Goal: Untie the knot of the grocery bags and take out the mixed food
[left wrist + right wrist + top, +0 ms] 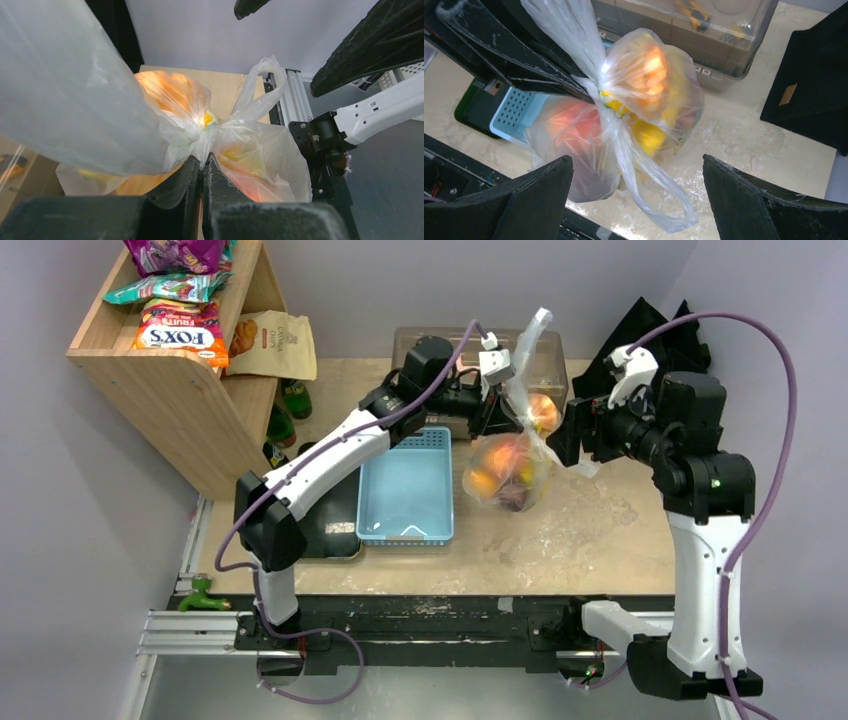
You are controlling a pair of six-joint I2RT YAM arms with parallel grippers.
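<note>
L end effector point(202, 162) clamps knot point(200, 131), steadying grocery bag point(649, 75) so R end effector point(636, 159), jaws wide, can likely tug loose handle point(664, 200).

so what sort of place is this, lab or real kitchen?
Likely a lab bench staged as a grocery corner: metal mounting rail along the table edge, wooden shelf of snack packs, bare walls.

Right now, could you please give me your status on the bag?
Left claw shut on knot. Right claw open, facing bag. Knot tied, food inside. Nothing between.
</note>
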